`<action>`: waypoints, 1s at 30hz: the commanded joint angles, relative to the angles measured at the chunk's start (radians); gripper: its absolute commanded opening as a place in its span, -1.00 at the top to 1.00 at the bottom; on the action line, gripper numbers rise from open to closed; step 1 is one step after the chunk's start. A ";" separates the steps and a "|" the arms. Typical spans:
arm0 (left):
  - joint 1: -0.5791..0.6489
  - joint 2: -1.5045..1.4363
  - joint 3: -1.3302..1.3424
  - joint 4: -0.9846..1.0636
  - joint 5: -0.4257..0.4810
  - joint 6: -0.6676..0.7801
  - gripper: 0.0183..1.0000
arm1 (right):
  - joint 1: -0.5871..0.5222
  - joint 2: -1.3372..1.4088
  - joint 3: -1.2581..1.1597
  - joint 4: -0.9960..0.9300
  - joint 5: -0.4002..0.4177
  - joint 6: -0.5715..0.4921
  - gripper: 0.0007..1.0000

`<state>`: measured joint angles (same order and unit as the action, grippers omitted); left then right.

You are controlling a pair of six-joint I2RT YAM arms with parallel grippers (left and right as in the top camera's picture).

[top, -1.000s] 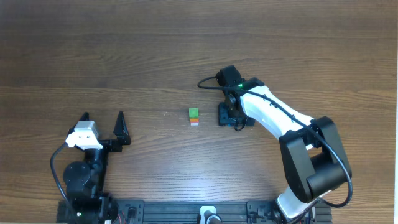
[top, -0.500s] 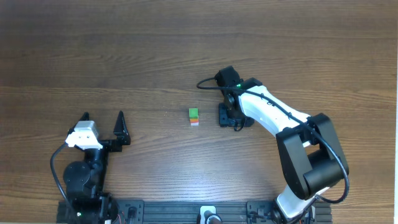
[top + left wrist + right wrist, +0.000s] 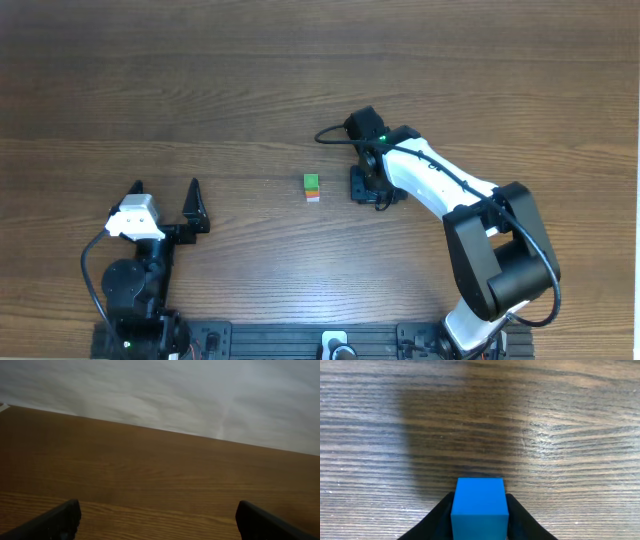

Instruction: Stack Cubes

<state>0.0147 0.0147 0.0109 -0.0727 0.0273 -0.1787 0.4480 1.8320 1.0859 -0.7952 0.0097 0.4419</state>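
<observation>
Right now the right claw (image 3: 373, 188) is clamped on a blue cube (image 3: 480, 507), its fingers (image 3: 520, 522) pressed flat against two opposite faces. It sits low over the table (image 3: 580, 420); I cannot tell whether the cube has left the wood. Just beside it, toward the middle of the table, stands the stack (image 3: 312, 188): a green cube (image 3: 312, 181) on an orange one (image 3: 312, 192), apart from the claw with a strip of bare wood between them. Well away on its own side, the left claw (image 3: 165, 197) rests near its base with its fingers spread wide and nothing between them. I judge the step in hand to be grasping the blue cube, with the placing not yet done. The next move calls for raising the cube higher than the green top and bringing it sideways until it is square over that top. It then needs a gentle lowering before the fingers part, since a nudge from the side could topple the small stack. Compared with a second ago, the right claw has dropped a touch toward the table: it sits no nearer the middle. The stack and the left arm lie just as they did.
</observation>
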 commanded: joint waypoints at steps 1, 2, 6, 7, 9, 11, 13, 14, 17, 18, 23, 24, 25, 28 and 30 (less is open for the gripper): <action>0.000 -0.008 -0.005 -0.003 0.009 0.015 -1.00 | 0.011 0.011 -0.009 0.003 0.006 -0.002 0.47; 0.000 -0.008 -0.005 -0.002 0.009 0.015 -1.00 | 0.011 0.011 -0.009 0.003 0.006 -0.002 0.49; 0.000 -0.008 -0.005 -0.003 0.009 0.015 -1.00 | 0.011 0.011 -0.009 0.004 0.006 0.000 0.55; 0.000 -0.008 -0.005 -0.002 0.009 0.015 -1.00 | 0.011 0.011 -0.009 0.005 0.008 0.006 0.57; 0.000 -0.008 -0.005 -0.003 0.010 0.015 -1.00 | 0.011 0.011 -0.006 0.005 0.010 0.006 0.62; 0.000 -0.008 -0.005 -0.002 0.009 0.015 -1.00 | 0.005 -0.003 0.025 -0.020 0.011 0.006 0.69; 0.000 -0.008 -0.005 -0.002 0.010 0.015 -1.00 | 0.004 -0.027 0.060 -0.054 0.011 0.006 0.73; 0.000 -0.008 -0.005 -0.003 0.010 0.015 -1.00 | 0.004 -0.043 0.083 -0.076 0.014 0.006 0.74; 0.000 -0.008 -0.005 -0.002 0.009 0.015 -1.00 | 0.006 -0.086 0.161 -0.148 0.014 0.006 0.79; 0.000 -0.008 -0.005 -0.002 0.009 0.015 -1.00 | 0.012 -0.103 0.202 -0.183 0.014 0.006 0.80; 0.000 -0.008 -0.005 -0.003 0.009 0.015 -1.00 | 0.067 -0.129 0.389 -0.334 0.032 0.040 0.95; 0.000 -0.008 -0.005 -0.002 0.010 0.015 -1.00 | 0.082 -0.128 0.420 -0.355 0.039 0.048 0.98; 0.000 -0.008 -0.005 -0.002 0.010 0.015 -1.00 | 0.102 -0.128 0.450 -0.373 0.045 0.058 0.98; 0.000 -0.008 -0.005 -0.002 0.009 0.015 -1.00 | 0.158 -0.128 0.510 -0.395 0.048 0.085 0.98; 0.000 -0.008 -0.005 -0.003 0.010 0.015 -1.00 | 0.201 -0.123 0.530 -0.400 0.048 0.121 0.98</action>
<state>0.0147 0.0147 0.0109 -0.0727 0.0273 -0.1787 0.5980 1.7134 1.5837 -1.1831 0.0372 0.4995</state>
